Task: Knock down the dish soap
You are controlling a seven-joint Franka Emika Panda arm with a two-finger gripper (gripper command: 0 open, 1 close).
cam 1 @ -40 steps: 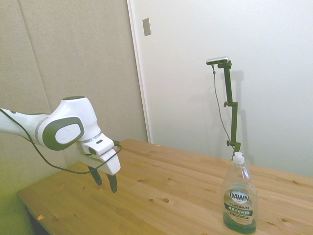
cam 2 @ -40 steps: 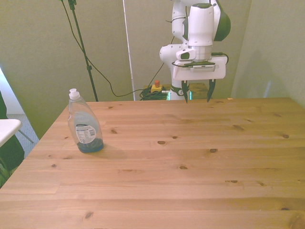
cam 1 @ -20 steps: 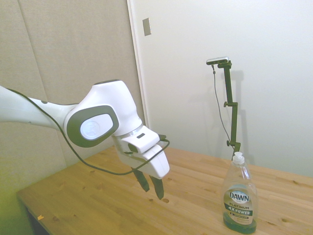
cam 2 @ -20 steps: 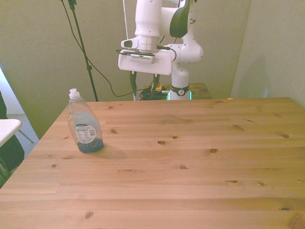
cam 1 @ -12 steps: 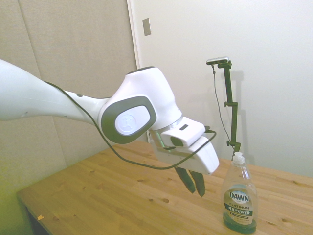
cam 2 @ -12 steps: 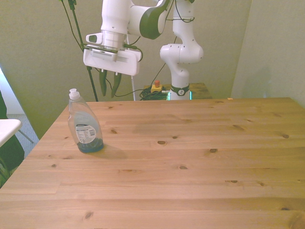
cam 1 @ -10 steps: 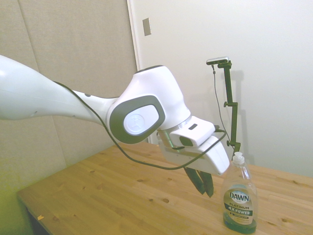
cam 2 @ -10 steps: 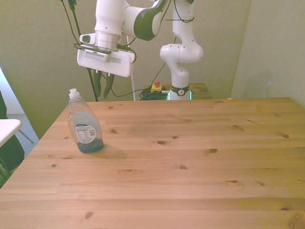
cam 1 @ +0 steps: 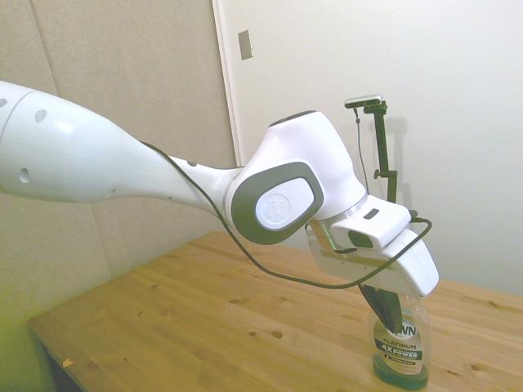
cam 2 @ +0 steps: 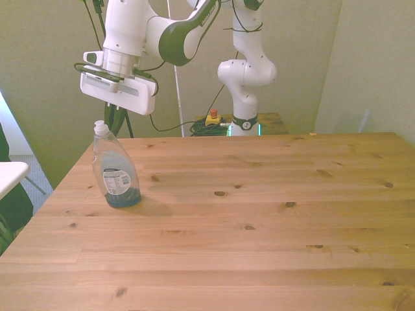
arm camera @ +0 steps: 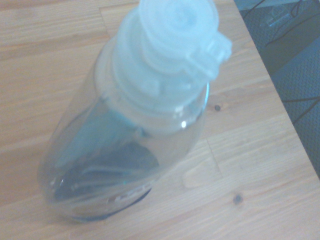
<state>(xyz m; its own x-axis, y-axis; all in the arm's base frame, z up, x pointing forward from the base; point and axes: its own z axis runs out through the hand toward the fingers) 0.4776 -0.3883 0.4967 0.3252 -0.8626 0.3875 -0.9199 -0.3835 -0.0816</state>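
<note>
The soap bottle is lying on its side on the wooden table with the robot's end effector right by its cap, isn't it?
Not quite. The soap bottle is standing upright on the wooden table, not lying on its side; the front view shows this plainly. The rest holds: the end effector is close by its white cap.

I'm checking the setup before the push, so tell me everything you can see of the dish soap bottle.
The dish soap is a clear plastic teardrop bottle with a white cap and a Dawn label, holding a little green liquid at the bottom. It stands upright on the wooden table, near the front view's left edge. The gripper hangs close by its cap; contact is unclear.
</note>
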